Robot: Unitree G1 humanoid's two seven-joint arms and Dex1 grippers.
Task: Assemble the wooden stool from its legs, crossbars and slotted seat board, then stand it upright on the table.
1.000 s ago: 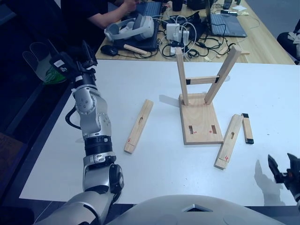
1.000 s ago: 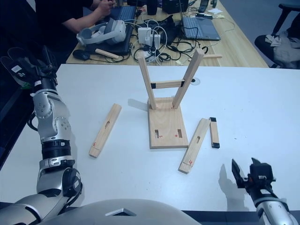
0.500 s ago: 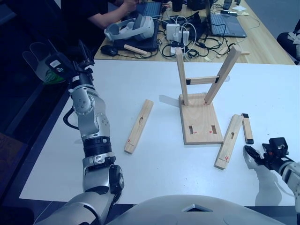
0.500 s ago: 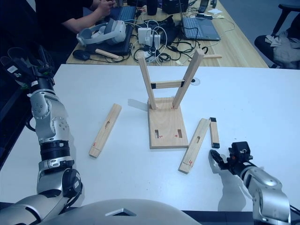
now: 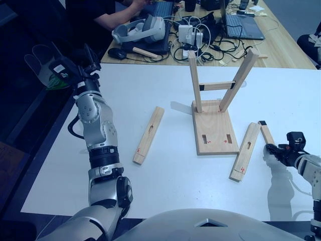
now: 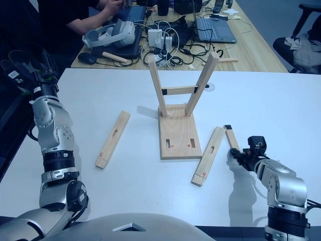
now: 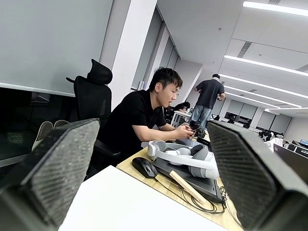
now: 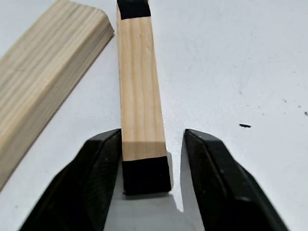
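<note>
I take the seat board [image 5: 214,131] as my reference; it lies flat on the white table [image 5: 150,191]. Its two far slots each hold a leg: one [image 5: 194,83] stands nearly upright, the other [image 5: 237,80] leans outward to the right. A crossbar [image 5: 216,86] with dark ends bridges them partway up. The two near slots [image 5: 205,137] [image 5: 228,138] hold nothing.

A loose leg [image 5: 149,134] lies flat well to the left of the board. Another loose leg [image 5: 245,151] lies just off the board's right edge. Beside that leg, farther right, lies the loose crossbar [image 8: 139,86].

My right gripper [image 6: 236,154] sits low at that crossbar's near end. Its fingers [image 8: 103,183] are spread to either side of the black tip, with a gap on one side, so nothing is clamped.

My left gripper [image 7: 154,163] is raised far to the board's left, past the table edge. Its jaws are wide apart and hold nothing.
</note>
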